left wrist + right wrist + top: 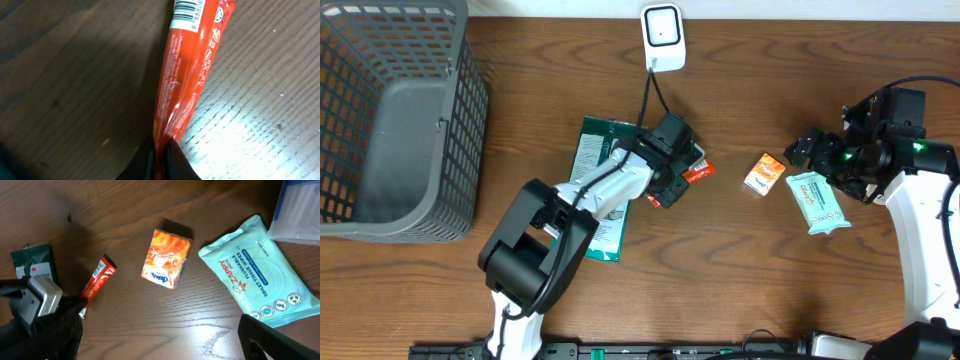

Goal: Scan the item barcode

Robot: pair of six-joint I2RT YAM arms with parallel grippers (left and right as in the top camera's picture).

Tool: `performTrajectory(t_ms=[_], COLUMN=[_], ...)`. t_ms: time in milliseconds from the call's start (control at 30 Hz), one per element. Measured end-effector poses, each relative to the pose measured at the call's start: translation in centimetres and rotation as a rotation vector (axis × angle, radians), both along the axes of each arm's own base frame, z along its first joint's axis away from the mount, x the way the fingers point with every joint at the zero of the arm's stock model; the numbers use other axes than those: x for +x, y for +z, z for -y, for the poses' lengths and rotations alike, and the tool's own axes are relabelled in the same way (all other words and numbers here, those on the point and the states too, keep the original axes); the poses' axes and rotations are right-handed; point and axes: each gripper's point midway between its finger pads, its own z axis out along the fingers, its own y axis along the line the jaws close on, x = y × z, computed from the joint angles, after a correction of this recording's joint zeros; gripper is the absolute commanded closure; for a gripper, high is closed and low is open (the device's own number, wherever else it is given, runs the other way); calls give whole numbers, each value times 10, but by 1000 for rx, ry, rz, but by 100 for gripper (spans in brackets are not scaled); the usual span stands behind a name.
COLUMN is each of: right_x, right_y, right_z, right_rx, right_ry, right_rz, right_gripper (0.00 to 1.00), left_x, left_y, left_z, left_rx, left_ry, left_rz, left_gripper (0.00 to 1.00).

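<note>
A slim red packet [186,85] lies on the wooden table, its barcode [190,10] showing at the far end in the left wrist view. My left gripper [161,160] is shut on the packet's near end. Overhead, the left gripper [670,178] sits mid-table with the red packet [697,172] sticking out to its right, just below the white scanner [661,36] at the back edge. My right gripper [812,150] stands open at the right, holding nothing. In the right wrist view the right gripper [160,340] hovers over bare wood, the red packet [98,280] to its left.
A grey mesh basket [390,120] fills the far left. A green pouch [595,150] lies under the left arm. An orange tissue pack [763,173] and a teal wipes pack [815,202] lie near the right gripper. The left arm's black cable [648,95] loops up near the scanner.
</note>
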Motion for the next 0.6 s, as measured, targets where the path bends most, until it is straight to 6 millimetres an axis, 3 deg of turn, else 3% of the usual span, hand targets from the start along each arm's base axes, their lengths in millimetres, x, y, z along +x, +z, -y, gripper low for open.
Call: performTrajectory(t_ms=[267, 367, 433, 600], right_x=[1, 1, 2, 5], right_y=[1, 4, 7, 14], right_z=[-3, -12, -18, -32], right_rx=[17, 57, 87, 162], right_ry=[11, 53, 76, 117], right_rz=[7, 23, 32, 67], right_gripper=[1, 1, 1, 1], left_x=[0, 2, 7, 16], left_y=[4, 16, 37, 113], left_z=[-8, -18, -20, -19], left_rx=[144, 168, 149, 35], left_ry=[112, 144, 165, 205], left_rz=[109, 159, 207, 355], left_gripper=[93, 93, 93, 93])
